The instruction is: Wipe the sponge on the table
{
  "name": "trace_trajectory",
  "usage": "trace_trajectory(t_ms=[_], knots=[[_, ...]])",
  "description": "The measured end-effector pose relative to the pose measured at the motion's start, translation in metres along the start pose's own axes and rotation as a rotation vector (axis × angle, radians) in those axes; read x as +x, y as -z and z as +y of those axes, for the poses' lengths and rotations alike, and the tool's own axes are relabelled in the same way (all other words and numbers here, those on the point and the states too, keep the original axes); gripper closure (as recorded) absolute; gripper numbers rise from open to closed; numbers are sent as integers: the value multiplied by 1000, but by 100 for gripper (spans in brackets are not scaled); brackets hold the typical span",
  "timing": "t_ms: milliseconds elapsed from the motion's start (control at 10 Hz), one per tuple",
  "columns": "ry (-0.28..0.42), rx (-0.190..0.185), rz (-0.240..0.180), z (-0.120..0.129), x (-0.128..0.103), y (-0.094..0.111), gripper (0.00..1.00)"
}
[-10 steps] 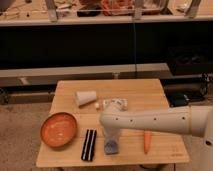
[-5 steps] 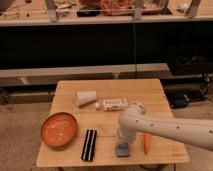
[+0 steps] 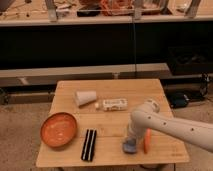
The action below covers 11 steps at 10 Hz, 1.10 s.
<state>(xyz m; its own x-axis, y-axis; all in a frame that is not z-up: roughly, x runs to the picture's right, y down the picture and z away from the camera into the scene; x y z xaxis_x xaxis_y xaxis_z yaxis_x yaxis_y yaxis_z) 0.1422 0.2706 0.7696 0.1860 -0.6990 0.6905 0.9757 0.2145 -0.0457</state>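
Observation:
The small blue-grey sponge (image 3: 129,148) lies on the light-wood table (image 3: 115,89) near its front edge, just left of the carrot. My white arm reaches in from the right and bends down onto the sponge. The gripper (image 3: 131,142) sits right on top of the sponge, shut on it and pressing it against the planks. Most of the sponge's top is hidden under the gripper.
An orange carrot (image 3: 147,141) lies right beside the sponge. A black ribbed block (image 3: 89,145) and an orange bowl (image 3: 59,129) sit at the front left. A tipped white cup (image 3: 85,97) and a small white-labelled bottle (image 3: 115,104) lie mid-table. A grey shelf bench (image 3: 75,71) runs behind.
The gripper has slid rightward along the table's front, and the sponge has travelled with it, from beside the black block to beside the carrot.

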Motion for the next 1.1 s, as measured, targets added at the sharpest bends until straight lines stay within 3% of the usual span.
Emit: trace_trajectory(t_ms=[600, 800, 1100], knots=[[-87, -6, -5, -12, 70, 5, 93], [-97, -7, -5, -18, 76, 6, 93], [-38, -20, -3, -55, 62, 7, 93]])
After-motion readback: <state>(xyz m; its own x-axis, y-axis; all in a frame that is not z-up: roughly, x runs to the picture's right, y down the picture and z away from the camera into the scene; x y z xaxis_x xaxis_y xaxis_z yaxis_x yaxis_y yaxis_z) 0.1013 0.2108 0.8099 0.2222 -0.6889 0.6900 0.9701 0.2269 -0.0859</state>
